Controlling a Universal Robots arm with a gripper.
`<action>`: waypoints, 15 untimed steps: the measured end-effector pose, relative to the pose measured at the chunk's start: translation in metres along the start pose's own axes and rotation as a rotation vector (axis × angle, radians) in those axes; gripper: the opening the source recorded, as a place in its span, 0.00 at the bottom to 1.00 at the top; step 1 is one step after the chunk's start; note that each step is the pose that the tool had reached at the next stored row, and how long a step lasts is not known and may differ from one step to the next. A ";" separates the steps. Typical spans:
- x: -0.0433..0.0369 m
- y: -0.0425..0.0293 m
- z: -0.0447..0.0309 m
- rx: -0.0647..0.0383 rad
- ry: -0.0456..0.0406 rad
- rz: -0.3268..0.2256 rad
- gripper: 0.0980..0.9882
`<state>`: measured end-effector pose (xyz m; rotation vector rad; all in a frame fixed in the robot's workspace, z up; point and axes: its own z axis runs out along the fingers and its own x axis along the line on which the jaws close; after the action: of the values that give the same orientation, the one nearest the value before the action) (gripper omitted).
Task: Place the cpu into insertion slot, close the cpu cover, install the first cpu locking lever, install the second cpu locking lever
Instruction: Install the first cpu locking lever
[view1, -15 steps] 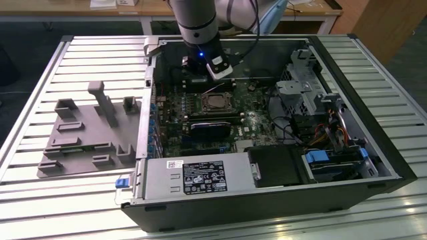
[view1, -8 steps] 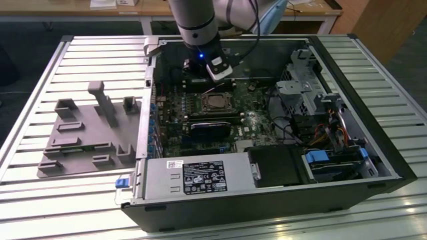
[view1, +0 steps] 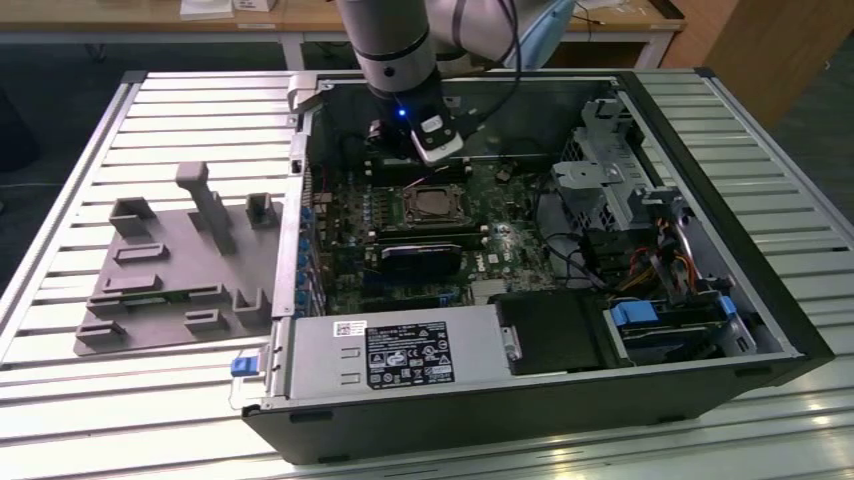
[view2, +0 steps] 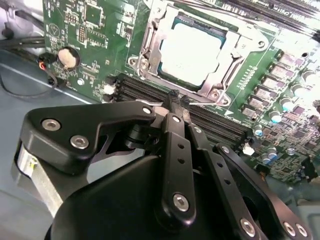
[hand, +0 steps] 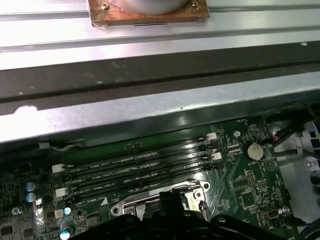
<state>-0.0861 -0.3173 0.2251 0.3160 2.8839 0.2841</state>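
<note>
Your gripper (view2: 178, 98) has its jaws pinched close together, holding nothing. Just past their tips, the cpu (view2: 192, 52) lies in the insertion slot (view2: 176, 22), with the cpu cover (view2: 151, 37) down around it.

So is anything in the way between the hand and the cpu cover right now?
Nothing visible does. In the second wrist view the hand hangs over the memory slots, right at the edge of the cpu cover, with nothing between them. The cover's frame lies around the cpu.
</note>
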 end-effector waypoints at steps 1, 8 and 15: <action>-0.0005 0.0001 0.0002 0.001 -0.0009 0.004 0.00; -0.0054 0.0007 0.0036 0.007 -0.0076 0.034 0.00; -0.0050 0.0039 0.0059 0.010 -0.0108 0.048 0.00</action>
<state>-0.0792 -0.3137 0.2213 0.3884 2.8711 0.2751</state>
